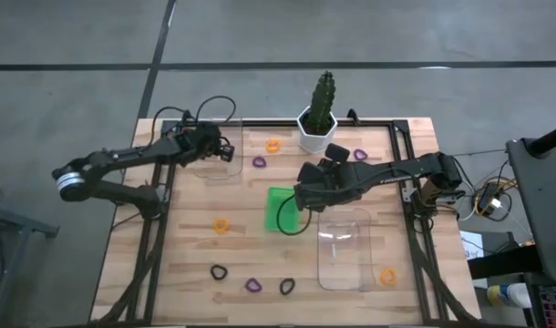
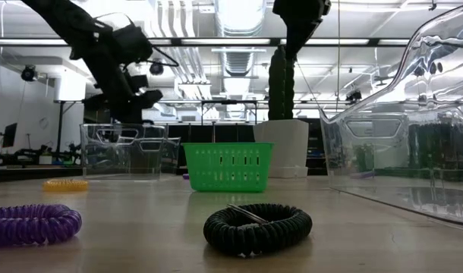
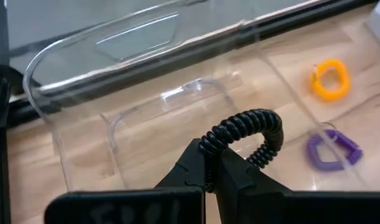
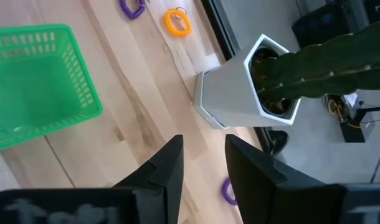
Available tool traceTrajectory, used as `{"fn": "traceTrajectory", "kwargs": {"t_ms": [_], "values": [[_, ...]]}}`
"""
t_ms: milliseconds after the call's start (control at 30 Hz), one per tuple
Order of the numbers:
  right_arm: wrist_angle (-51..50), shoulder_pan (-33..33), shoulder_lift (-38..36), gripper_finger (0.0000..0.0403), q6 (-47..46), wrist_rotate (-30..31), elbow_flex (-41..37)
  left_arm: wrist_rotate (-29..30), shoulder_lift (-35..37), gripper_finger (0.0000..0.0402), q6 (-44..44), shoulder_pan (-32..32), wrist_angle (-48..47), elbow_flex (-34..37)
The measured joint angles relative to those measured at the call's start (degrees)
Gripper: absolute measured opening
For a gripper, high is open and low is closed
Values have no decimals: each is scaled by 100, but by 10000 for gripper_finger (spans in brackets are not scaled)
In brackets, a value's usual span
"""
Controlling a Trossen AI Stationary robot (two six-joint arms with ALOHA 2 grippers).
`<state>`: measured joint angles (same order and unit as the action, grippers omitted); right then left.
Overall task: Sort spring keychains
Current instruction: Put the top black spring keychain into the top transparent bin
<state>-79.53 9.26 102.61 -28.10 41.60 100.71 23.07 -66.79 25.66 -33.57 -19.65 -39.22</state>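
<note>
Left gripper (image 3: pixel 209 177) clamped on black keychain (image 3: pixel 246 134) above clear tray (image 3: pixel 146 106); right gripper (image 4: pixel 202 155) apart, empty.

Bright ceiling lights (image 2: pixel 239 15) glare in the low view, leaving the foreground soft and arms silhouetted.

Worktop (image 1: pixel 187 264) is carrying three orange keychains (image 1: pixel 272 144) (image 1: pixel 221 224) (image 1: pixel 388 275), three purple keychains (image 1: pixel 259 162) (image 1: pixel 253 285) (image 1: pixel 360 155), two black keychains (image 1: pixel 219 271) (image 1: pixel 287 286) (image 3: pixel 252 124), two clear trays (image 1: pixel 214 171) (image 1: pixel 344 273), one green basket (image 1: pixel 276 196), one potted cactus (image 1: pixel 318 128).
</note>
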Motion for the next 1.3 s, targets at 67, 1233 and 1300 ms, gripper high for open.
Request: {"fn": "traceTrajectory", "kwargs": {"t_ms": [67,1233,1300], "values": [[6,0,-2,109,-2,0,0,-110,-114,9,4,-69,7,0],[42,0,-13,105,-46,-2,0,-208,-1674,46,-8,-89,160,-92],[44,0,-13,104,-46,-2,0,-146,-1674,56,61,-89,152,-92]]}}
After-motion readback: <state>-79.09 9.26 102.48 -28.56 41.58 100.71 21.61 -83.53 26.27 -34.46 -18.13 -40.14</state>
